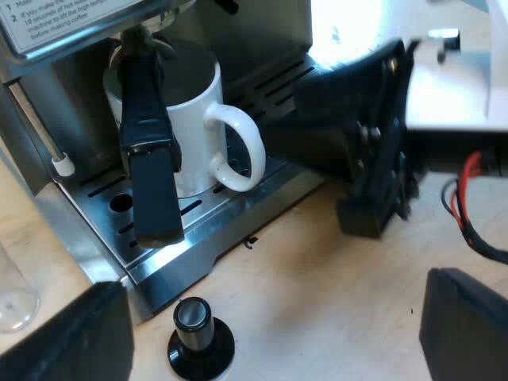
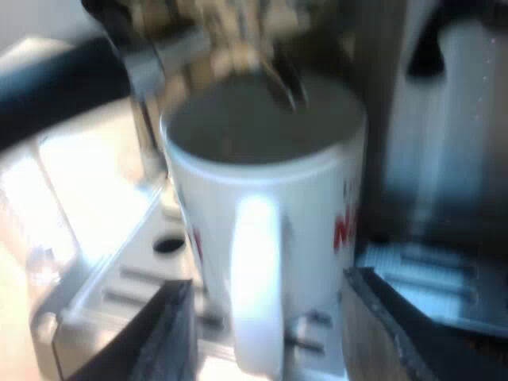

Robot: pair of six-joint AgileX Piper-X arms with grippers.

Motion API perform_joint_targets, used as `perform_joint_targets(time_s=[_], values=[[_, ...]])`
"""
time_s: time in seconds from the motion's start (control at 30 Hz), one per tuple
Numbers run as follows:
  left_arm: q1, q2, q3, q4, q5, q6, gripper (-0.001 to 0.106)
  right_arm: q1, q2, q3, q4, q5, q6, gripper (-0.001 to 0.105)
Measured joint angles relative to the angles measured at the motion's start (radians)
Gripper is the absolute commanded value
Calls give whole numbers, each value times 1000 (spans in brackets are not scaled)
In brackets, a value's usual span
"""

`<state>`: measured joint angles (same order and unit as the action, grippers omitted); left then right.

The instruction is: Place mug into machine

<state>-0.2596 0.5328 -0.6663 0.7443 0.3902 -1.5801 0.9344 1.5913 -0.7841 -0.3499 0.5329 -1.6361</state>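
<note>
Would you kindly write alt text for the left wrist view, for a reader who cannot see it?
A white mug stands on the espresso machine's drip tray, beneath the dark-handled holder. A black-knobbed tamper stands on the table before the machine, ahead of the open left gripper.

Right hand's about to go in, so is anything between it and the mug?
Nothing visible does. The right hand, open, looks straight at the mug and its handle. The mug already stands on the machine's tray, under the holder.
</note>
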Motion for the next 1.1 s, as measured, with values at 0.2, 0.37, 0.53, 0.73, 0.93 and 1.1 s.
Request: perform_joint_targets(time_s=[0.2, 0.37, 0.53, 0.73, 0.93, 1.1], values=[[0, 0, 0, 0, 10, 0, 102, -8, 43, 53, -137, -110, -56, 44], [0, 0, 0, 0, 35, 0, 102, -19, 85, 45, -202, -121, -84, 44], [0, 0, 0, 0, 42, 0, 102, -49, 113, 19, -221, -121, -88, 44], [0, 0, 0, 0, 42, 0, 102, -58, 150, -7, -228, -121, -116, 44], [0, 0, 0, 0, 42, 0, 102, -58, 198, -48, -238, -119, -130, 44], [0, 0, 0, 0, 42, 0, 102, -58, 240, -93, -239, -93, -144, 44]])
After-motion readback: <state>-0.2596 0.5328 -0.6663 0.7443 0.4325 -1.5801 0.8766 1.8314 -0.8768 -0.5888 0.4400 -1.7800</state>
